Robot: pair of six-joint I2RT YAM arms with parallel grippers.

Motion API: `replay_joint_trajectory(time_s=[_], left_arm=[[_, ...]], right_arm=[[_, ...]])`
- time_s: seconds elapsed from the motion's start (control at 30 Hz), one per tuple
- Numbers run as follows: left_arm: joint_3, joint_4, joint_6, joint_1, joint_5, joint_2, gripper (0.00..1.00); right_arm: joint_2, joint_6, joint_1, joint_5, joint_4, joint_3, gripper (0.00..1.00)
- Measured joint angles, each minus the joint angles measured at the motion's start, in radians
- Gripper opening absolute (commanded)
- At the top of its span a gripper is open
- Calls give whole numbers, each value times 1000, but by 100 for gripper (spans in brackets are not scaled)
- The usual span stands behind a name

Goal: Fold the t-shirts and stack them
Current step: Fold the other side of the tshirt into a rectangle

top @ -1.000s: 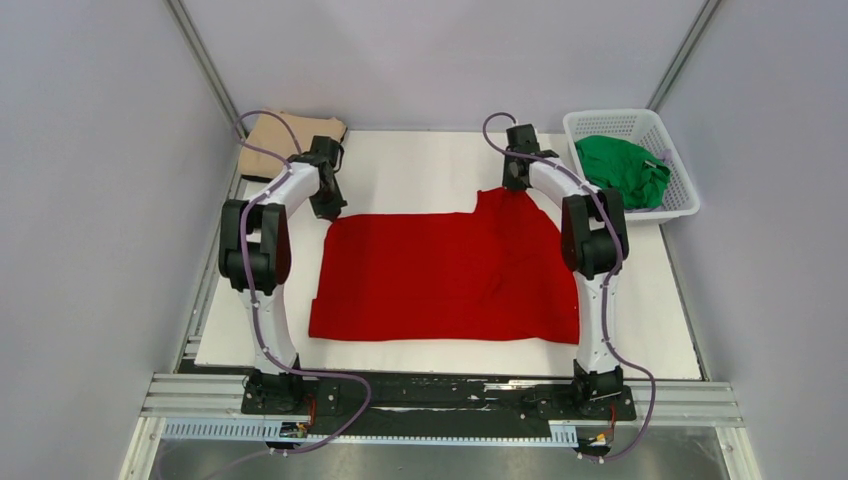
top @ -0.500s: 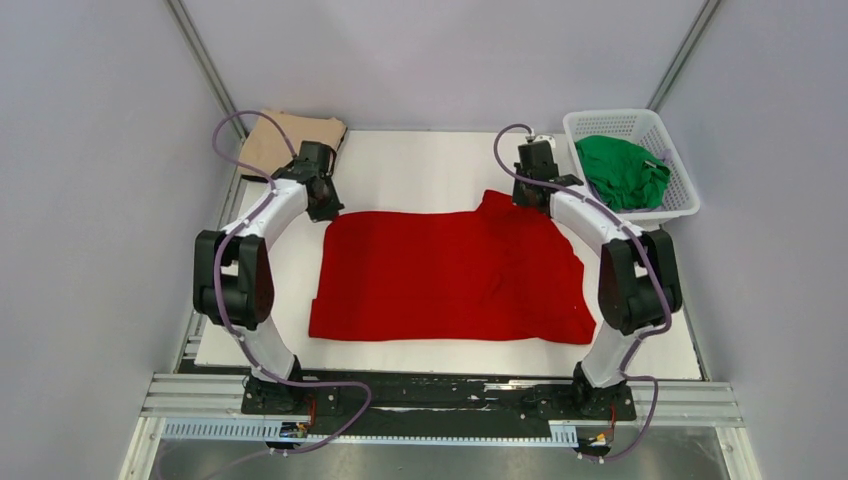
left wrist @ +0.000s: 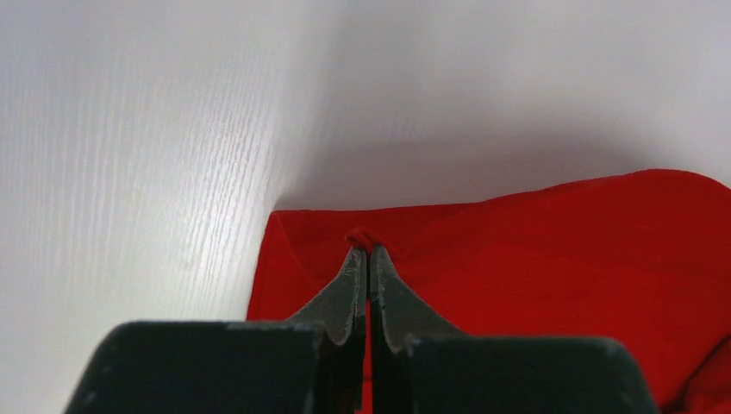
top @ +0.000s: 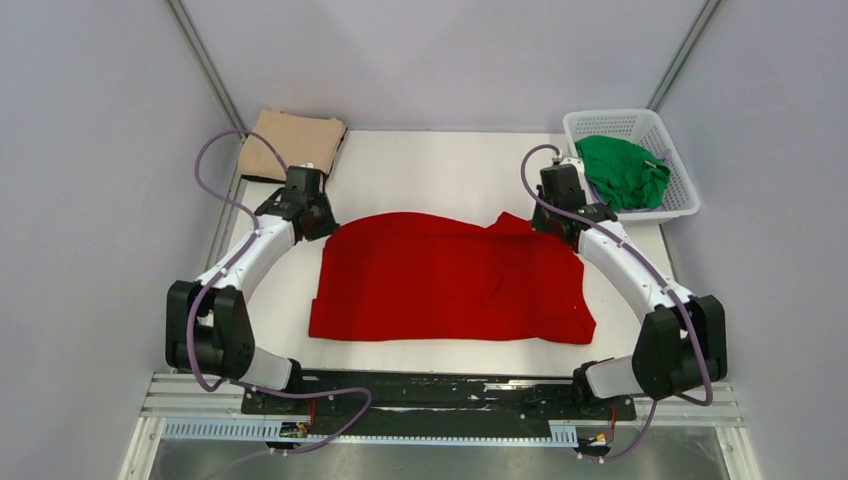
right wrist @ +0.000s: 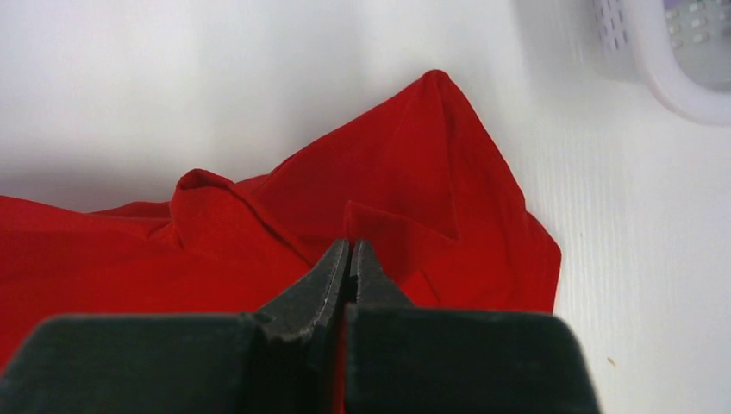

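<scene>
The red t-shirt (top: pixel 440 280) lies spread on the white table, its far edge lifted and bowed. My left gripper (top: pixel 322 228) is shut on the shirt's far left corner; the left wrist view shows a pinch of red cloth (left wrist: pixel 364 236) between the tips of the left gripper (left wrist: pixel 368 252). My right gripper (top: pixel 548 222) is shut on the far right part of the shirt, seen in the right wrist view (right wrist: pixel 349 246) over bunched red folds (right wrist: pixel 414 181). The tan t-shirt (top: pixel 292 142) lies folded at the far left corner. The green t-shirt (top: pixel 620 170) is bunched in the basket.
A white lattice basket (top: pixel 680 200) stands at the far right, close to my right arm; its corner shows in the right wrist view (right wrist: pixel 672 60). Bare white table (top: pixel 440 165) lies beyond the red shirt. Grey walls enclose the cell.
Both arms have swung outward and drawn their grippers nearer, pulling the red shirt's far edge toward the front. The far right flap has folded over and the far edge now bows upward.
</scene>
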Motion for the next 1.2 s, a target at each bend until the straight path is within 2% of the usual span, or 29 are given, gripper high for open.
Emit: replay_joint_trajectory(time_s=[0.33,0.67,0.83,0.97,1.0,1.03,1.07,1.1,1.13,1.2], left_arm=[[-164,56,-2,-3,28,-206,0],[-356,68,-43,-4,26,-392,0],[-399,68,-75,-5,14,-402,9],[-424,64,-103,-5,5,-408,25],[-431,59,-113,-5,2,-415,32],[-441,47,-125,-5,0,-432,38],[-450,31,-136,-5,-3,-458,57],[-461,11,-147,-5,-5,-489,70],[-471,-17,-159,-5,-12,-534,92],[-483,-82,-194,-5,-25,-635,99]], right_arm=[[-179,50,8,0,-188,-58,0],[-250,101,21,-37,-324,-111,1],[-254,157,36,-108,-377,-142,9],[-252,224,44,-168,-457,-162,23],[-252,240,47,-191,-479,-174,29],[-255,257,49,-212,-498,-187,39],[-262,275,51,-239,-517,-208,55],[-275,290,53,-264,-535,-231,66],[-296,305,53,-288,-552,-254,77],[-346,320,54,-319,-587,-283,99]])
